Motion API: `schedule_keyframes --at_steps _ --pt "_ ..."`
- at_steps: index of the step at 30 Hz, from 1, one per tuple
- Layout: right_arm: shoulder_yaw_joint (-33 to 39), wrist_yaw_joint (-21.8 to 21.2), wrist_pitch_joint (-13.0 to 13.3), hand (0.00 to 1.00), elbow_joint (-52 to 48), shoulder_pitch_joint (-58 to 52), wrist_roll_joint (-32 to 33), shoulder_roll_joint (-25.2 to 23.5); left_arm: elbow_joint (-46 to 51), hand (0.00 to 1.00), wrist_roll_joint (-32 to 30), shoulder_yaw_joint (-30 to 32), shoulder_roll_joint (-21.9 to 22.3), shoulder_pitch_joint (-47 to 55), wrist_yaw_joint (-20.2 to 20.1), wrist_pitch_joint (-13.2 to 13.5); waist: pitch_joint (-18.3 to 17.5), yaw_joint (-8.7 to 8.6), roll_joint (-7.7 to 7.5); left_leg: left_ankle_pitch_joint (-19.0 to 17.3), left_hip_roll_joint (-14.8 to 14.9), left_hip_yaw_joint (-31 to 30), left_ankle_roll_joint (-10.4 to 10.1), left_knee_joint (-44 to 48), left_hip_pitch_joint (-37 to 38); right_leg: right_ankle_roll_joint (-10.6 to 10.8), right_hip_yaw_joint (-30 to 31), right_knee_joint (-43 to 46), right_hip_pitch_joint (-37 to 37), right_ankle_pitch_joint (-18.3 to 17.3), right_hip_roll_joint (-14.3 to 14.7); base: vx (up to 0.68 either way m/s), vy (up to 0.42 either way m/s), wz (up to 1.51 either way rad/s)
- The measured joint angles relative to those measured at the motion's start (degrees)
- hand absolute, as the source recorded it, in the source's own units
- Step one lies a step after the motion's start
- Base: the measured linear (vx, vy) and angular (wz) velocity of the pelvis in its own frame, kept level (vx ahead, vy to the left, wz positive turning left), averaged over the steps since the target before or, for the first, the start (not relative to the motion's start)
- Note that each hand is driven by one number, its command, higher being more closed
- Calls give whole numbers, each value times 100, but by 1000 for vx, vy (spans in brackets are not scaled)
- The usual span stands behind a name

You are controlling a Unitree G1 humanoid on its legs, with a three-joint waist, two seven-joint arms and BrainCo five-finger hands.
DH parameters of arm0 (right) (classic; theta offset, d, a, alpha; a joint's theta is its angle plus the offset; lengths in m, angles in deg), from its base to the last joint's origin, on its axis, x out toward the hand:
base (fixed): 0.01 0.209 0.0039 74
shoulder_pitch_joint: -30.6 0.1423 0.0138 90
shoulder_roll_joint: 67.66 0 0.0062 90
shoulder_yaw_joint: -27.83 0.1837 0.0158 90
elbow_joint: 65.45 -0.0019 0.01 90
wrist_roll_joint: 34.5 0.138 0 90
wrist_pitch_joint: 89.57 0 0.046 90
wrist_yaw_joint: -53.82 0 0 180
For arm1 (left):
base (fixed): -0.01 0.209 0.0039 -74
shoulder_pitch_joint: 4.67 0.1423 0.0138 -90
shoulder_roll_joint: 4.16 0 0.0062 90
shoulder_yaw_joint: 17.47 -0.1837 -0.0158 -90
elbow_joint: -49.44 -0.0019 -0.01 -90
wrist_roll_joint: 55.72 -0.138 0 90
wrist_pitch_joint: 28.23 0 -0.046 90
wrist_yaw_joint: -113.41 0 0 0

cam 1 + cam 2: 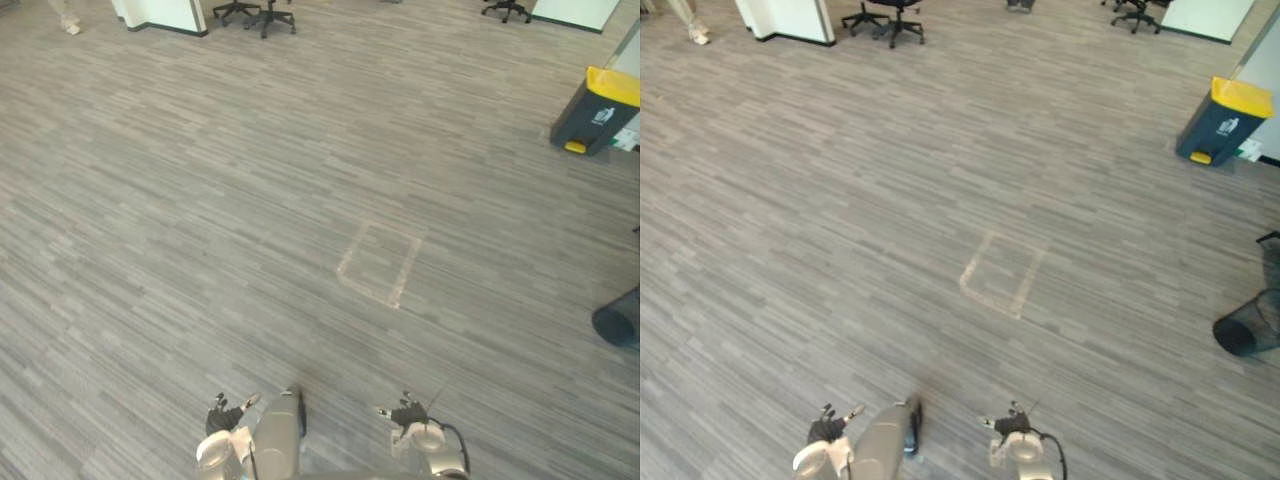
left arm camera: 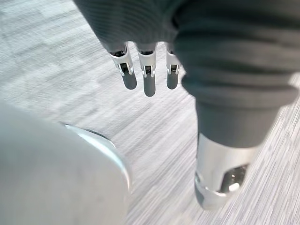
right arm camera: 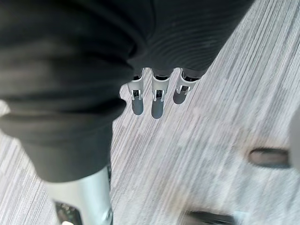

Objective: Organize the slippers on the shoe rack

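Note:
My left hand (image 1: 222, 418) hangs low at the bottom edge of the eye views, over grey striped carpet. In its wrist view the fingers (image 2: 147, 77) slant down toward the floor and the thumb (image 2: 220, 173) stands apart, with nothing held. My right hand (image 1: 405, 414) hangs the same way a little to the right. Its fingers (image 3: 157, 101) are straight and its thumb (image 3: 84, 197) is apart, with only carpet past them.
A taped rectangle (image 1: 380, 262) marks the carpet ahead. A dark bin with a yellow lid (image 1: 600, 110) stands far right. A black mesh basket (image 1: 1250, 325) lies at the right edge. Office chairs (image 1: 255, 12), a white partition (image 1: 165, 14) and a person's legs (image 1: 68, 20) are at the back.

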Motion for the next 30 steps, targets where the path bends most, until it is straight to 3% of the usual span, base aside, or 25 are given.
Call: schedule_keyframes --at_steps 2,4,5,6,7,8,9,13,15,16,17,19,21,22,23,24,25,27,29,30 --pt "41 7 11 0 -46 -25 -7 -3 -16 0 -7 21 -51 -2 8 1 -82 4 -149 -373 -125 213 161 146 58 81 102 612 -249 82 -231 666 362 -32" --pt "73 1 8 0 -48 -83 -11 2 -190 0 -18 -32 -142 -59 11 -43 -76 -6 -198 -795 -245 390 386 235 556 652 191 2555 -897 558 -379 594 338 -31" --pt "91 -4 9 0 -47 -109 -12 3 -234 0 -19 -59 -161 -69 13 -70 -65 -10 -197 -896 -277 408 400 231 710 777 231 3095 -1087 650 -381 660 366 -19" --pt "209 -18 11 0 -44 -210 -11 7 -349 0 -22 -76 -186 -118 13 -126 -14 -72 -171 -1104 -353 427 437 178 1204 903 188 4442 -1506 727 -392 406 203 -7" --pt "246 -17 12 0 -45 -257 -11 4 -384 0 -23 -76 -191 -141 13 -129 10 -89 -172 -1147 -389 437 451 112 1392 892 129 4818 -1656 721 -399 593 281 -10" --pt "272 -16 46 0 -117 -344 -12 9 -409 0 -24 -82 -188 -204 16 -129 23 -110 -159 -1246 -441 536 483 -162 1867 779 -24 5577 -2263 646 -374 462 175 -10" --pt "274 -22 78 0 -180 -318 -12 4 -415 0 -39 -91 -178 -246 16 -137 27 -163 -177 -1309 -458 543 505 -425 2231 642 -294 5744 -2765 562 -323 446 148 -8" --pt "343 -22 134 0 -384 -308 -20 2 -506 0 -129 -395 -164 -330 11 -139 25 -291 -207 -1516 -490 521 381 -958 2971 540 -1247 4449 -3704 488 -245 414 78 3" --pt "612 -43 125 0 -339 -229 -21 10 -656 0 -193 -430 -98 -418 2 -146 20 -410 -196 -1582 -553 512 292 -1540 3612 318 -1709 2339 -3824 873 -58 580 52 13" --pt "690 -42 122 0 -326 -224 -21 7 -656 0 -241 -452 -77 -436 -2 -142 19 -410 -197 -1609 -584 461 242 -1693 3788 240 -1738 1801 -3801 1073 19 732 4 24" --pt "712 -41 120 0 -324 -206 -24 5 -662 0 -242 -462 -62 -435 -7 -141 17 -429 -196 -1669 -603 369 134 -1787 3959 86 -1749 1479 -3797 1244 81 661 -33 33" --pt "801 -44 106 0 -316 -182 -46 9 -767 0 -278 -463 -16 -439 -11 -147 -47 -479 -128 -1695 -456 -46 83 -1596 4158 -576 -1781 1573 -3658 1865 182 709 -109 45" --pt "828 -37 113 0 -306 -157 -52 5 -772 0 -348 -444 10 -443 -13 -149 -104 -488 98 -1569 -220 -305 -122 -594 3782 -623 -1957 1580 -3479 1557 352 758 -173 21" --pt "789 -45 102 0 -307 -112 -47 12 -785 0 -354 -370 51 -432 -19 -170 -33 -502 256 -1085 -84 -451 -382 787 3273 -670 -1921 1418 -3110 1385 566 666 -149 -17" --pt "663 -43 97 0 -299 -98 -38 15 -786 0 -358 -278 43 -402 -21 -184 -10 -478 359 -686 54 -544 -515 1819 2862 -700 -1789 1207 -2804 1326 734 533 -116 -34" --pt "637 -44 90 0 -289 -94 -37 10 -781 0 -363 -254 37 -391 -20 -184 -3 -474 376 -668 93 -537 -550 2104 2734 -729 -1748 1145 -2696 1300 791 651 -44 -70" --pt "413 -69 9 0 -93 -68 1 -13 -776 0 -417 -179 -33 -331 -8 -189 72 -424 356 -811 295 -479 -387 3373 2076 -818 -1439 778 -1971 1164 1005 631 -36 -63" --pt "353 -71 -42 0 -17 -65 9 -13 -607 0 -455 -206 -73 -291 -10 -191 113 -318 256 -1075 316 -433 -188 3360 1495 -820 -1039 492 -1397 1113 1017 701 -26 -93" --pt "302 -57 -50 0 -29 -31 112 -13 -489 0 -455 -188 -73 -238 -9 -170 109 -294 235 -1344 305 -465 -96 2672 974 -783 -615 317 -1065 1094 1004 497 60 -117" --pt "294 -51 -49 0 -38 14 185 -14 -447 0 -454 -176 -91 -220 -6 -162 138 -254 183 -1389 236 -573 -151 1918 779 -602 -328 295 -879 975 913 369 113 -117"
